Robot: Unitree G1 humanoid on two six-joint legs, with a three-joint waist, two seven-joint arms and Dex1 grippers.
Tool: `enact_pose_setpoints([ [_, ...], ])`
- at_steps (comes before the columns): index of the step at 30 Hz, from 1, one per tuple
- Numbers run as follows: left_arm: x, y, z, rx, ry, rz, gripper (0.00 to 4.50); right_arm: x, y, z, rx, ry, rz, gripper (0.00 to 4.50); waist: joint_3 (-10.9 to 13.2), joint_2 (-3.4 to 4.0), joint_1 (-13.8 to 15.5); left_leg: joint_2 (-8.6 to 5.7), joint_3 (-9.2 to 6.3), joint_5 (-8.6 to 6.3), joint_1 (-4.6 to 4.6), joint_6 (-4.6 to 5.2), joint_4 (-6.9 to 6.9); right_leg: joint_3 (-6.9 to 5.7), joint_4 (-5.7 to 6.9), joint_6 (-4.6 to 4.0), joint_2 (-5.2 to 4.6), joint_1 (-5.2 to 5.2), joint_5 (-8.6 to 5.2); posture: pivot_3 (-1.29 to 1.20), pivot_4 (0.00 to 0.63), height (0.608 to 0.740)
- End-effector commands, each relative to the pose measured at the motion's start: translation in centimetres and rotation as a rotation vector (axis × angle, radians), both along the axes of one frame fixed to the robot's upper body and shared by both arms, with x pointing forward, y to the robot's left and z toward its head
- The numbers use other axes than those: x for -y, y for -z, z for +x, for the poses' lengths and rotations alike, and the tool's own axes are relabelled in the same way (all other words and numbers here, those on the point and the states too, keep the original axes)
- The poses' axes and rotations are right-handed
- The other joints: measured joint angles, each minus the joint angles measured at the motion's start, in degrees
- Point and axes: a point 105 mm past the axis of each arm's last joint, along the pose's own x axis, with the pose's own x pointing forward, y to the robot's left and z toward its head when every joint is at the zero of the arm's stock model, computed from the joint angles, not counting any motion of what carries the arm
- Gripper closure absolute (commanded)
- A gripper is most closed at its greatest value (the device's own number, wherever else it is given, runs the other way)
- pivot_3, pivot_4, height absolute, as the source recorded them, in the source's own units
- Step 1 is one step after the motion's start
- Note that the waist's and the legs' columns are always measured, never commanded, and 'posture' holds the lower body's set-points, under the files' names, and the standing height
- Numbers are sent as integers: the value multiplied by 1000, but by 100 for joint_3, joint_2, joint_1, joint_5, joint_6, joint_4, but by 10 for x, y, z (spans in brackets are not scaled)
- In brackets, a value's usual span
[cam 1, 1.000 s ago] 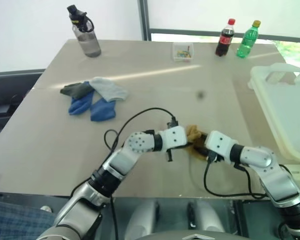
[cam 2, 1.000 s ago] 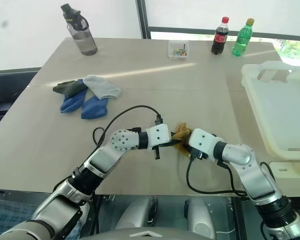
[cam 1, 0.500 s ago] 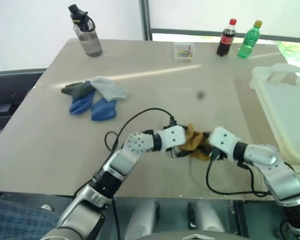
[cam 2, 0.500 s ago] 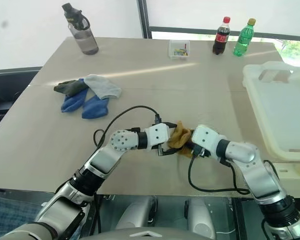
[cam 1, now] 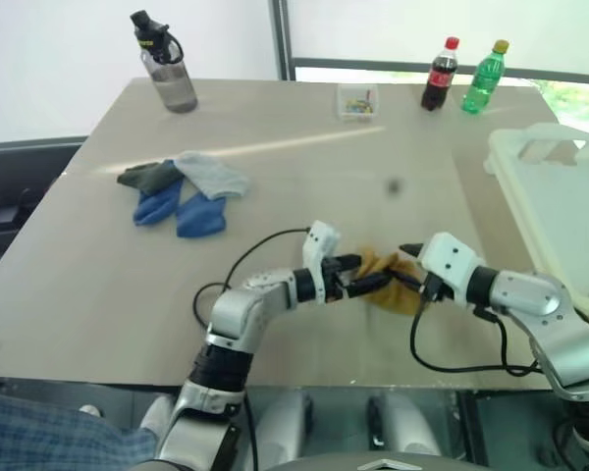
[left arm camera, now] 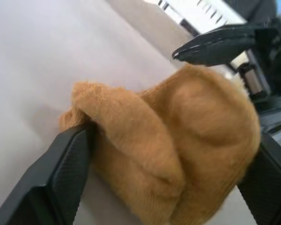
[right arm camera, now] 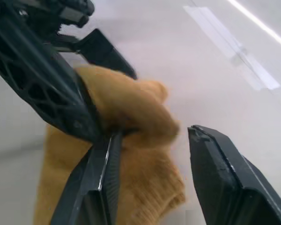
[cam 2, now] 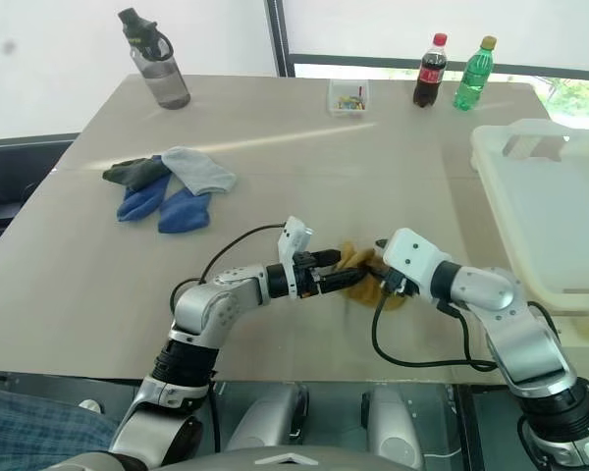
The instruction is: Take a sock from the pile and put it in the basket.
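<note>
Your left gripper (cam 1: 376,283) has just rolled and opened wide around the bunched sock (cam 1: 398,294), near the front edge of the table (cam 1: 275,196) and well apart from the basket (cam 1: 560,211), so your half-parted right gripper (cam 1: 408,267), touching it with one finger, must probably take it.

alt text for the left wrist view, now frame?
A mustard-yellow sock, bunched into a rounded lump, sits between the left gripper's two widely spread black fingers, over a pale table. Behind the sock, one black finger of the right gripper reaches in at its top edge.
</note>
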Motion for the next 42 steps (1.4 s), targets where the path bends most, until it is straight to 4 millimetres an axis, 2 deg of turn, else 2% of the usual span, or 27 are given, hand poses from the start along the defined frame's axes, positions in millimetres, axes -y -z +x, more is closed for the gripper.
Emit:
enact_pose_setpoints([
  [1, -3, -36, 1, 15, 4, -151, 50, -3, 2, -5, 2, -21, -16, 2186, 1, -2, -1, 0, -1, 0, 0, 0, 2, -1, 0, -1, -1, 1, 0, 0, 150, 740],
  [9, -14, -34, 2, -19, -6, -174, 50, 6, 1, -3, 11, 7, -42, 2186, 1, -2, -28, -2, 2, 0, 1, -1, 6, 5, 6, -2, -1, 1, 1, 0, 150, 740],
  [13, -14, -34, 2, -26, -7, -178, 50, 18, -10, -1, 15, 47, -2, 2186, 1, -2, -24, -2, 3, 0, 1, -1, 6, 7, 5, -2, -2, 1, 1, 0, 150, 740],
  [17, -15, -35, 2, -40, -2, -203, 50, 31, 2, 0, -1, 79, -74, 2186, 1, -2, -21, -3, 4, 0, 1, -1, 6, 8, 5, -2, -3, 1, 1, 0, 150, 740],
  [26, -19, -52, -4, -89, 89, -372, 50, 15, 34, -3, -80, 48, -116, 2186, 1, -2, -52, -2, 8, 0, 3, -1, 7, 12, 10, -3, -2, 0, 1, 0, 150, 740],
  [33, -12, -50, -20, -116, 237, -359, 50, 11, 37, -1, -86, 51, -121, 2186, 1, -2, -69, -2, 9, 0, 9, -1, 9, 14, 19, -3, -1, 2, 0, 0, 150, 740],
  [36, -5, -42, -26, -137, 288, -321, 50, 9, 37, 0, -84, 49, -118, 2186, 1, -2, -71, -2, 11, 0, 11, -1, 10, 16, 21, -3, -1, 2, 0, 0, 150, 740],
  [38, -4, -43, -20, -105, 249, -322, 50, 8, 36, 0, -82, 49, -116, 2186, 1, -2, -75, -1, 11, 0, 11, -1, 10, 16, 21, -3, -1, 2, 0, 0, 150, 740],
  [41, -12, -60, -7, -70, 178, -423, 50, 9, 36, -1, -82, 53, -115, 2186, 1, -2, -75, 0, 12, 0, 13, -1, 11, 18, 23, -4, -1, 1, 0, 0, 150, 740],
  [42, -21, -68, 1, -58, 126, -470, 50, 9, 36, -1, -83, 54, -115, 2186, 1, -2, -75, 0, 12, 0, 13, -1, 11, 18, 23, -4, -1, 1, 0, 0, 150, 740],
])
